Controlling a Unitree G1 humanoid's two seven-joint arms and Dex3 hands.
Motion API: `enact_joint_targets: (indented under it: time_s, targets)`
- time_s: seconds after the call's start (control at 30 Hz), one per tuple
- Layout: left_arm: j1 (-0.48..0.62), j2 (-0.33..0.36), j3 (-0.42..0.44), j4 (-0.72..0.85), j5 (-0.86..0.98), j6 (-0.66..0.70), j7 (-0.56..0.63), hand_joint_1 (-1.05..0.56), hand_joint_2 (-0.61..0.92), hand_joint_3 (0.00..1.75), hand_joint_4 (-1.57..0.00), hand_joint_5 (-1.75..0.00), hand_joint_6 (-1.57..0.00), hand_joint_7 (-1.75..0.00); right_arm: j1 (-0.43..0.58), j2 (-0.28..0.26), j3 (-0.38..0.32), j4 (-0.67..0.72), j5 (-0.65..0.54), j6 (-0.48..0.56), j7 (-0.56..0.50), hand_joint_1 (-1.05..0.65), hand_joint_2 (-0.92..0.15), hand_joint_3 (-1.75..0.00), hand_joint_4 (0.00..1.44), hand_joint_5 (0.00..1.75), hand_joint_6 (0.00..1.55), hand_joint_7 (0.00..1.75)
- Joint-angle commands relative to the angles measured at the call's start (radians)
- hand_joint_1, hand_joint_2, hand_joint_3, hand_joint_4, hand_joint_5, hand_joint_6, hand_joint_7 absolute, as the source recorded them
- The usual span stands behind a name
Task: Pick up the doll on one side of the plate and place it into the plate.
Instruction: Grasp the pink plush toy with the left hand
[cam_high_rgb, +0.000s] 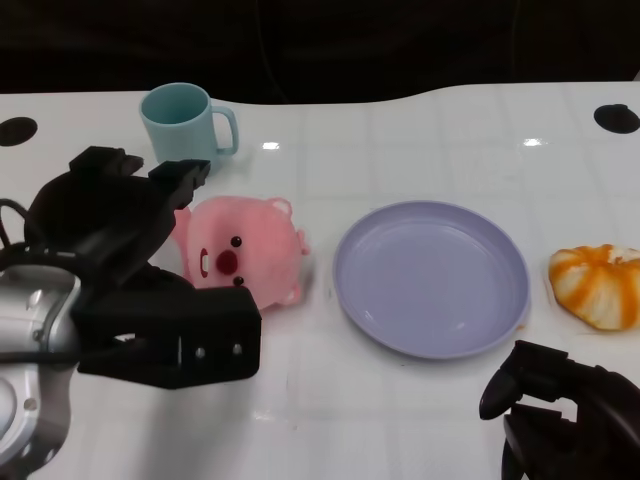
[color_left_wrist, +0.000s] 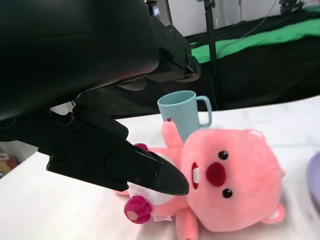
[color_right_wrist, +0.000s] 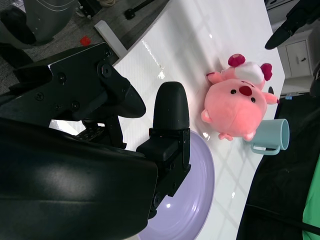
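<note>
The pink plush doll (cam_high_rgb: 245, 250) lies on the white table just left of the lilac plate (cam_high_rgb: 430, 275), facing up with its red nose showing. My left hand (cam_high_rgb: 130, 270) is spread above and to the left of the doll: upper fingers (cam_high_rgb: 180, 180) reach over its far edge and a thick lower finger (cam_high_rgb: 190, 335) lies in front of it. In the left wrist view a fingertip (color_left_wrist: 160, 175) overlaps the doll (color_left_wrist: 230, 185), with no squeeze showing. My right hand (cam_high_rgb: 560, 405) hovers empty at the near right, in front of the plate (color_right_wrist: 200, 195).
A teal mug (cam_high_rgb: 183, 122) stands behind the doll, close to my left hand's upper fingers. An orange-and-white plush bun (cam_high_rgb: 598, 285) lies right of the plate. The table's far edge runs behind the mug.
</note>
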Motion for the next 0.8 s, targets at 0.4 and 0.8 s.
enact_joint_targets:
  time_s: [0.4,0.8]
  targets:
    - [-0.173,-0.044,-0.082,0.306,0.052,0.009,-0.047,-0.76,0.9,0.0,-0.04,-0.27,-0.19,-0.01,0.016,-0.006,-0.004,-0.018,-0.001,-0.001,-0.008,-0.06,-0.69,-1.14,0.66,1.75,0.49,1.59]
    - [-0.26,-0.086,-0.121,0.537,0.003,-0.052,-0.003,-0.72,0.89,0.0,-0.06,-0.23,-0.22,-0.02,0.026,-0.008,-0.008,-0.029,0.002,0.001,-0.009,-0.08,-0.67,-1.16,0.66,1.75,0.5,1.59]
